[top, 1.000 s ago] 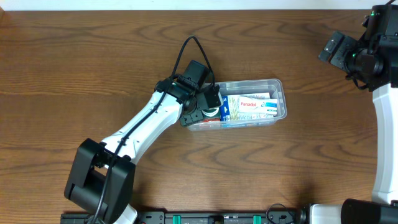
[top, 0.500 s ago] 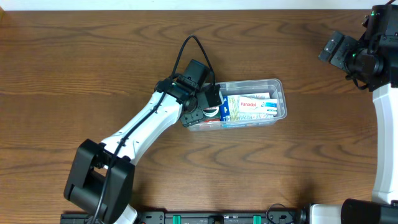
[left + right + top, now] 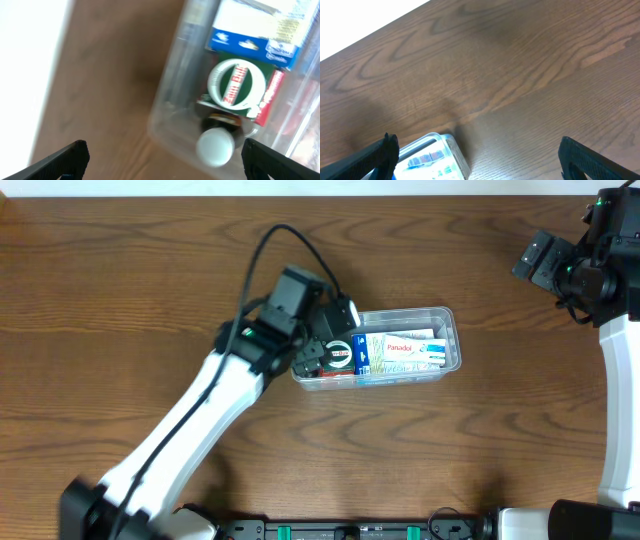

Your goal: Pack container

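Note:
The clear plastic container (image 3: 452, 330) sits mid-table. It holds a white Panadol box (image 3: 405, 346), a blue-and-white box (image 3: 362, 355), a green box with a white ring (image 3: 339, 354) and a small dark bottle with a white cap (image 3: 215, 146). My left gripper (image 3: 318, 340) is open and empty, above the container's left end. The left wrist view shows the container's corner (image 3: 165, 131) with the green box inside. My right gripper (image 3: 545, 260) is open and empty at the far right, well away; its wrist view shows the container's end (image 3: 451, 148).
The brown wooden table (image 3: 150, 270) stretches around the container. A black cable (image 3: 262, 255) loops off my left arm. The table's white far edge (image 3: 320, 188) runs along the top.
My left arm has lifted from the container's left end. The green box and bottle now show inside. The right arm has not moved.

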`<move>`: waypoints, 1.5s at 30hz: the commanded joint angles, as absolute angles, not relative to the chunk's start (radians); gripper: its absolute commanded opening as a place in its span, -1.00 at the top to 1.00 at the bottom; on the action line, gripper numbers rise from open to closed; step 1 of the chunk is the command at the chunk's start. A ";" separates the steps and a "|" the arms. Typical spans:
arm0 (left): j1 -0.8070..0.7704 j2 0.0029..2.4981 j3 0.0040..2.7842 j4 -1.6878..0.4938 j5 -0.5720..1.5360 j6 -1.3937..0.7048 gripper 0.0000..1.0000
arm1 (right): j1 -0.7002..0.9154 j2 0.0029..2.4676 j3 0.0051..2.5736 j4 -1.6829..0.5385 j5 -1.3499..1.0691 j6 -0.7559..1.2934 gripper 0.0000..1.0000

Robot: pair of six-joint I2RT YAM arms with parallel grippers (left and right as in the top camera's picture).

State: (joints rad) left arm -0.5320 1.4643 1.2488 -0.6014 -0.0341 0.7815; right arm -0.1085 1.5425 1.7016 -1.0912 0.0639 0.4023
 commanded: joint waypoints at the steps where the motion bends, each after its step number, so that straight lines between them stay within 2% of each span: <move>1: -0.530 1.332 1.270 -0.601 -0.171 0.640 -0.96 | -0.114 1.537 1.713 -1.093 0.071 0.411 -0.99; 4: -0.530 1.198 1.270 -0.622 -0.238 0.484 -0.96 | -0.114 1.537 1.713 -1.093 0.071 0.411 -0.98; 10: -0.530 0.892 1.270 -0.798 -0.210 0.210 -0.96 | -0.114 1.537 1.713 -1.093 0.071 0.411 -0.99; 20: -0.530 0.577 1.270 -0.910 -0.210 0.200 -0.96 | -0.114 1.537 1.713 -1.093 0.071 0.411 -0.99; 30: -0.518 0.504 1.270 -0.943 -0.210 0.200 -0.96 | -0.114 1.537 1.713 -1.093 0.071 0.411 -0.98; 45: -0.162 0.269 1.178 -1.039 -0.124 0.196 -0.96 | -0.114 1.537 1.713 -1.093 0.071 0.411 -0.98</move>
